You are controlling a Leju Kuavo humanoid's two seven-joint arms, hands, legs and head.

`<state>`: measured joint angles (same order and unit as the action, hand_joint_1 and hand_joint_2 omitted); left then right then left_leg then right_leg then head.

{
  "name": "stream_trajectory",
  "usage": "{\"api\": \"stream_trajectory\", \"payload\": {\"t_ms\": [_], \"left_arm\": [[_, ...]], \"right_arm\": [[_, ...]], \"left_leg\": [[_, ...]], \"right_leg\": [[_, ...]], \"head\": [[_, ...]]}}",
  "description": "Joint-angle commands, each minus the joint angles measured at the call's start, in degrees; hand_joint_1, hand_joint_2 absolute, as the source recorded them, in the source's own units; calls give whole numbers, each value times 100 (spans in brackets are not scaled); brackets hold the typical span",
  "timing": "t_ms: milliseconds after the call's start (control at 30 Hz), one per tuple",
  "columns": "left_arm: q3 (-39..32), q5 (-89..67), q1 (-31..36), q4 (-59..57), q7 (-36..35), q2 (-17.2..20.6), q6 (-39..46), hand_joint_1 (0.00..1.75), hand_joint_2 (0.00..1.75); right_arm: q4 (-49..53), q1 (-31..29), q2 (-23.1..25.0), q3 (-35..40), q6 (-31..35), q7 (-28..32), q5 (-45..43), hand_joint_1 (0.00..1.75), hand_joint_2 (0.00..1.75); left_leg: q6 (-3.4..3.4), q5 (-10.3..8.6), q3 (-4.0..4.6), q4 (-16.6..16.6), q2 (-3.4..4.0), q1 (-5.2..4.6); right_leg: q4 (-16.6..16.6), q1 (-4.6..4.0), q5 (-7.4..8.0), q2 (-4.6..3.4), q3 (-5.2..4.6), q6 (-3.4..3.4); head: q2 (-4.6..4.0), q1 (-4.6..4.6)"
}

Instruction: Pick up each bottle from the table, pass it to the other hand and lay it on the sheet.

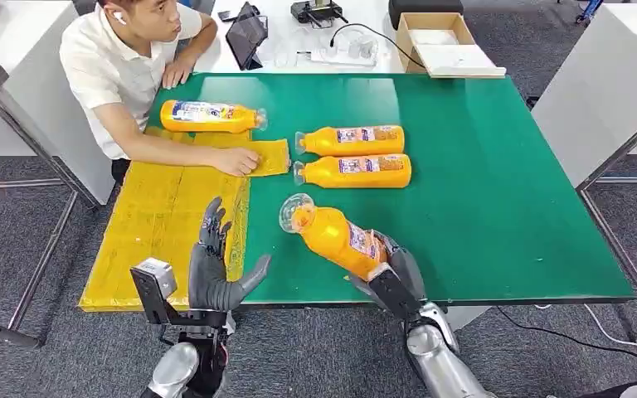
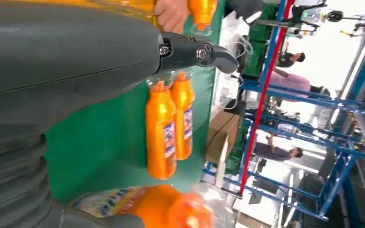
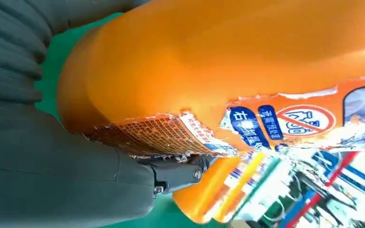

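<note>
My right hand (image 1: 396,274) grips the base of an orange bottle (image 1: 336,236), lifted over the near edge of the green table (image 1: 498,191), its clear cap pointing toward my left hand. In the right wrist view the held bottle (image 3: 228,66) sits against my thumb (image 3: 171,173). My left hand (image 1: 216,265) stands open, fingers up, over the yellow sheet (image 1: 162,224), a short gap from the bottle. Two more orange bottles (image 1: 352,141) (image 1: 357,171) lie side by side mid-table; the left wrist view shows the pair of bottles (image 2: 168,123). One bottle (image 1: 211,116) lies on the sheet's far end.
A person (image 1: 128,62) in a white shirt sits at the far left, one hand (image 1: 236,160) pressing on the sheet. A cardboard box (image 1: 435,37), tablet (image 1: 245,35) and cables lie on the white table behind. Metal table legs stand on both sides.
</note>
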<state>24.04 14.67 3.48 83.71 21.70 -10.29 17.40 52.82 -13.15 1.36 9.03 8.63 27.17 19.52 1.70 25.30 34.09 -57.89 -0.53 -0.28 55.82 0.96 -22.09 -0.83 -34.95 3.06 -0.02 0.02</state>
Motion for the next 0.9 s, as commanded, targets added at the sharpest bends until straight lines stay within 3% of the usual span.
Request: {"api": "stream_trajectory", "payload": {"t_ms": [33, 400, 900], "left_arm": [[523, 38, -49, -256, -213, 350, -327, 0, 175], [677, 396, 149, -564, -440, 256, -955, 0, 175], [454, 1044, 307, -658, -601, 115, -1199, 0, 175]], "right_arm": [[688, 237, 173, 64, -108, 79, -287, 175, 175], [531, 104, 331, 1355, -606, 8, -259, 175, 175], [244, 35, 530, 2037, -861, 112, -164, 175, 175]], "left_leg": [[-11, 10, -23, 7, 9, 2], [-10, 8, -10, 4, 16, 4], [-8, 5, 0, 3, 4, 4]], "right_leg": [[-4, -4, -10, 2, 21, -13], [-4, -6, -5, -3, 4, -11], [-4, -5, -5, 3, 0, -10]], "head": [[0, 0], [2, 0], [2, 2]]}}
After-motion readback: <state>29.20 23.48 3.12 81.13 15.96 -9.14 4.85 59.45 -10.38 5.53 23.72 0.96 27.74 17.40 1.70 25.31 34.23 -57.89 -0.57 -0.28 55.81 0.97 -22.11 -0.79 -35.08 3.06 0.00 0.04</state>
